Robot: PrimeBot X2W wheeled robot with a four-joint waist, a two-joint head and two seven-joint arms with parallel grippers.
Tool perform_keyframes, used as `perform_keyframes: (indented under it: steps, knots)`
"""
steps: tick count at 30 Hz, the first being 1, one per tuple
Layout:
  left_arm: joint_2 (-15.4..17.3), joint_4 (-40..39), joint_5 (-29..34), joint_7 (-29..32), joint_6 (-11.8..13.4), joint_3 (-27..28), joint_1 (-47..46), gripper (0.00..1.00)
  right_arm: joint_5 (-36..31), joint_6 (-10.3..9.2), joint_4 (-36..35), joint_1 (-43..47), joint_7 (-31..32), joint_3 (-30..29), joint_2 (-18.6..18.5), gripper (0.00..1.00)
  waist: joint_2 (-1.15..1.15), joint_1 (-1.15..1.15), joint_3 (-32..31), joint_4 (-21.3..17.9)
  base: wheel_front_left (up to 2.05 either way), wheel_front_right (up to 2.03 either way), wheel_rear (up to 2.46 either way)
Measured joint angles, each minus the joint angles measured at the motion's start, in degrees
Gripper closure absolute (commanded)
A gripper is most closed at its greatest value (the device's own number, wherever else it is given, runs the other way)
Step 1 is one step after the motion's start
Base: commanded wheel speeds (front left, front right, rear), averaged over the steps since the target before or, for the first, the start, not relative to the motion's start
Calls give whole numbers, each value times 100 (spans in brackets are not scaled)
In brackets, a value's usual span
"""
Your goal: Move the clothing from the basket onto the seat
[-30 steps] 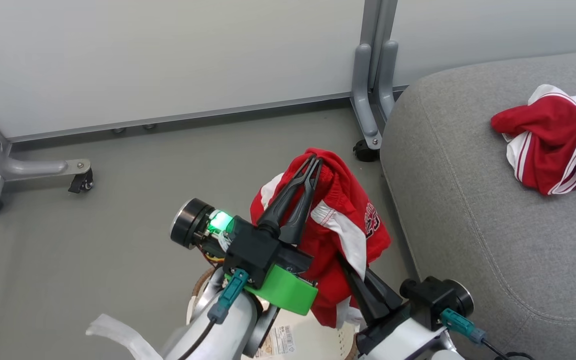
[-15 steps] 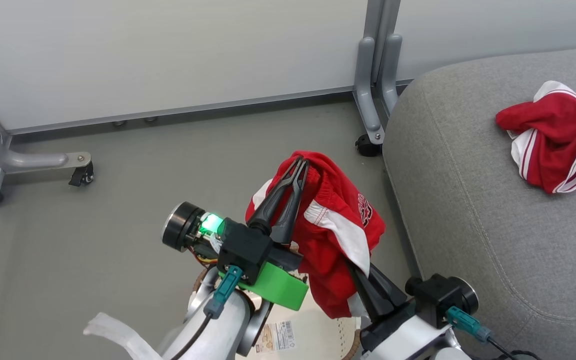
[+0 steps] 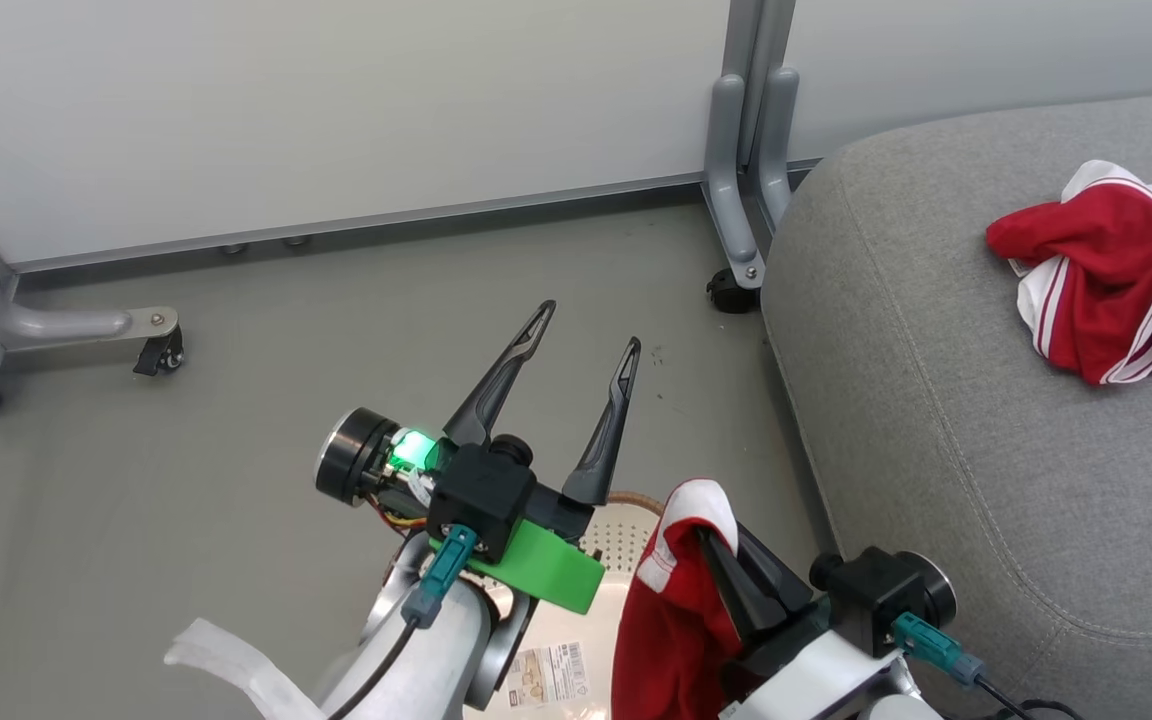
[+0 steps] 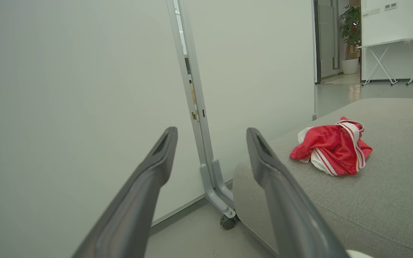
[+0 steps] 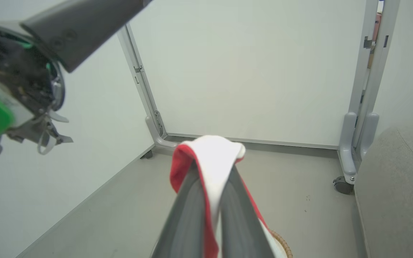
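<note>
Left claw (image 3: 589, 324) just let go and is wide open, so the garment (image 3: 671, 620) now dangles from the right claw (image 3: 711, 535) alone, pinched tight over the basket (image 3: 626, 530). The seat (image 3: 936, 400) is at 3 o'clock, other garment (image 3: 1106, 290) already on it.

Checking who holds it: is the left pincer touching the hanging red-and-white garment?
Apart. Head view: open left pincer, grey floor showing between it and the soft red-and-white garment.

Grey seat (image 3: 956, 420), red-and-white garment (image 3: 1106, 290) on it, basket (image 3: 616, 535) on floor (image 3: 286, 380)
</note>
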Motion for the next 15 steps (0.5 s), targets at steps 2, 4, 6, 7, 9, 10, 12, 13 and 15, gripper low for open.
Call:
perform_keyframes:
  steps: [2, 4, 6, 7, 9, 10, 12, 13, 15]
  knots:
    - [0, 12, 12, 1, -8, 7, 0, 0, 0, 0, 0, 0, 0, -5, 1, 100, 0, 0, 3, -2, 0, 0, 0]
    - [0, 12, 12, 1, -9, 9, 0, 0, 0, 0, -1, 0, 0, -13, -1, 100, 0, 0, 3, -3, 0, 0, 0]
    - [0, 5, 12, 0, -16, 5, 0, 0, 0, 0, -1, 1, 0, -16, -5, 100, 0, 0, 3, -2, 0, 0, 0]
    - [0, 3, 12, 1, -18, 4, 1, 0, -1, 0, -2, 1, 0, -16, -8, 100, 0, 0, 4, -2, 0, 0, 0]
    - [-1, -2, 12, 0, -33, 4, 8, 0, -3, 0, -3, 1, 0, -16, -14, 100, 0, 0, 6, -2, 0, 0, 0]
    - [-1, -3, 13, 0, -34, 7, 17, 0, -3, 0, -5, 1, 0, -19, -16, 100, 0, 0, 9, -3, 0, 0, 0]
    - [-1, 0, 40, 0, -59, 8, 49, 0, -4, 0, -12, 1, 0, -23, -21, 100, 0, 0, 16, -4, 0, 0, 0]
    - [-1, 24, 35, 0, -92, 7, 77, 0, -4, 0, -16, 0, 0, -29, -22, 100, 0, 0, 20, -5, 0, 0, 0]
    - [0, 43, 30, 0, -119, 19, 93, 0, -5, 0, -29, 0, 0, -36, -24, 100, 0, 0, 30, -6, 0, 0, 0]
